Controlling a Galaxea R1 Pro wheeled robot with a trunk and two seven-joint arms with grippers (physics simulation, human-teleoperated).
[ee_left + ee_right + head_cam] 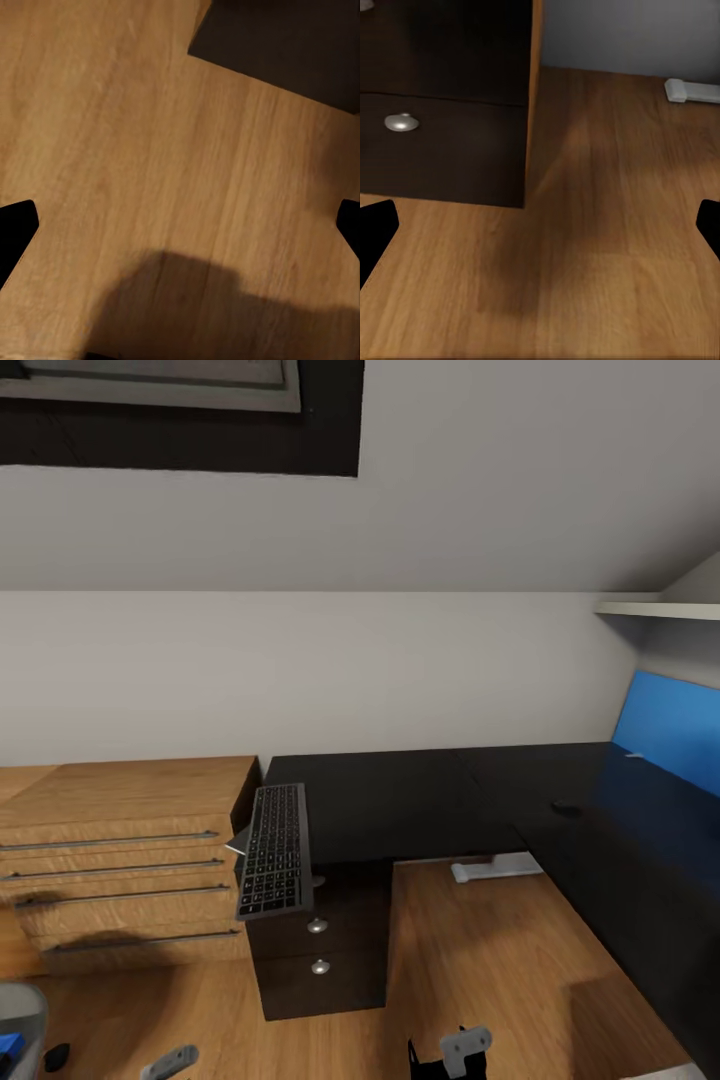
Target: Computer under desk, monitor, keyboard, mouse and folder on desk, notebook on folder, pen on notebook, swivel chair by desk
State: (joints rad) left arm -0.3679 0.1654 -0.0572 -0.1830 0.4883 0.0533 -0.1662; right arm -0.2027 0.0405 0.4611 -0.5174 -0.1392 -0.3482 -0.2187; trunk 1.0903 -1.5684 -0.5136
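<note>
- Progress looked early: the keyboard [273, 850] sat on the worktop [420, 800] at its left end, hanging well over the front edge above the drawer pedestal [318, 950].
- A bit of blue, maybe the folder [9, 1046], peeked in low at the left, so that step seemed undone.
- Left hand [180, 225] and right hand [540, 225] were both spread wide, holding nothing, over bare wooden floor [470, 960].
- Plenty of open worktop and floor in the L's nook; the wooden drawer cabinet [120, 850] crowded the left end.
</note>
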